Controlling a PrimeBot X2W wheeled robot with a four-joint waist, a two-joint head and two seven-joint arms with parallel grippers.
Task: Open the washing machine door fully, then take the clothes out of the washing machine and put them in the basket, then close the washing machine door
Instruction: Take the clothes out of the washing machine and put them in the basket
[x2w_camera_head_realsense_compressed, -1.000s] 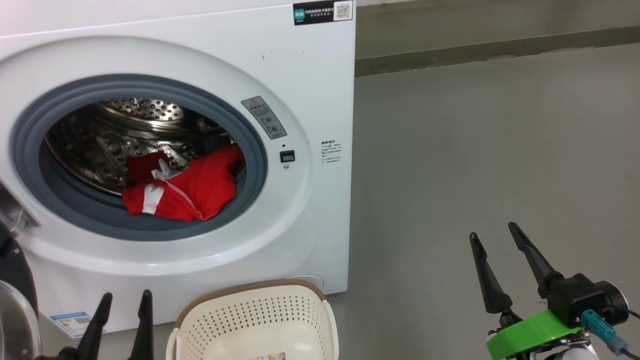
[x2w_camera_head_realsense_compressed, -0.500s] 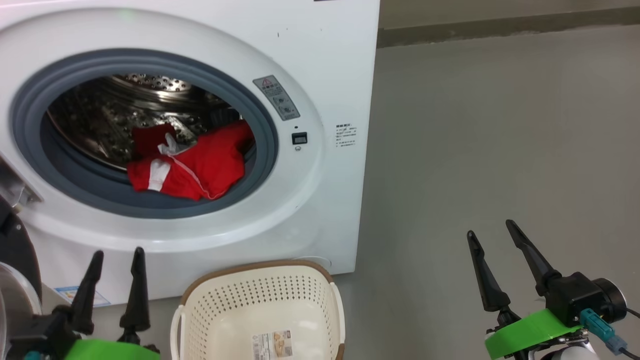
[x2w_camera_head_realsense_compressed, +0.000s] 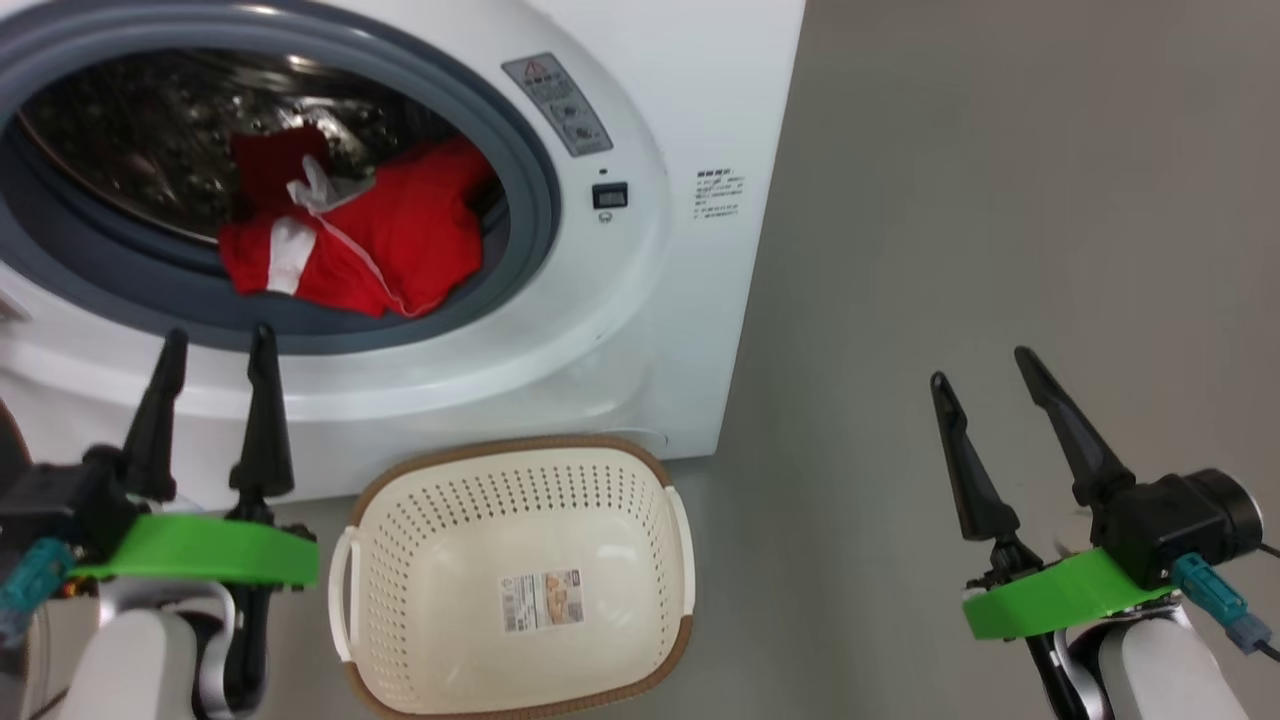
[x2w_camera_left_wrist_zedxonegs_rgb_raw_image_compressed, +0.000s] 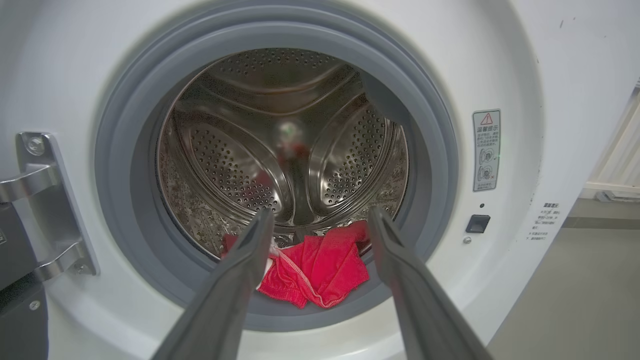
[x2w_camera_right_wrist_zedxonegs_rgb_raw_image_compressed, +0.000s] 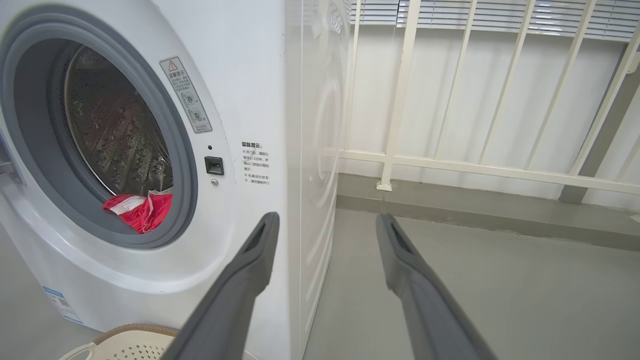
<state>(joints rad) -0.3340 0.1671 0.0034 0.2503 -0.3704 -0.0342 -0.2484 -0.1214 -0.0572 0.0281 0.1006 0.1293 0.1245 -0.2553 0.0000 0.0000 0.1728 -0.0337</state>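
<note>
Bright red fabric clothes (x2w_camera_head_realsense_compressed: 350, 240) with white stitching and white parts lie heaped at the front of the perforated steel drum (x2w_camera_left_wrist_zedxonegs_rgb_raw_image_compressed: 240, 165), resting partly on the grey rubber ring (x2w_camera_head_realsense_compressed: 530, 190) of the big white front-loading washing machine (x2w_camera_head_realsense_compressed: 690, 100). Its round opening stands uncovered, and a metal hinge bracket (x2w_camera_left_wrist_zedxonegs_rgb_raw_image_compressed: 45, 200) shows at one side in the left wrist view. On the grey floor (x2w_camera_head_realsense_compressed: 1000, 200), just in front of the machine, sits the small cream-white perforated plastic basket (x2w_camera_head_realsense_compressed: 500, 447) with a brown rim; only a paper label (x2w_camera_head_realsense_compressed: 541, 600) lies on its bottom. The left fingers (x2w_camera_head_realsense_compressed: 264, 410) are spread wide apart and hold nothing; they hover beside the basket, below the opening, and in the left wrist view they point at the red heap (x2w_camera_left_wrist_zedxonegs_rgb_raw_image_compressed: 320, 270). The right fingers (x2w_camera_head_realsense_compressed: 965, 460) are likewise spread wide and empty, well apart from the machine over bare floor. In the right wrist view they frame the machine's front corner (x2w_camera_right_wrist_zedxonegs_rgb_raw_image_compressed: 287, 200), with a white railing (x2w_camera_right_wrist_zedxonegs_rgb_raw_image_compressed: 500, 100) behind.
</note>
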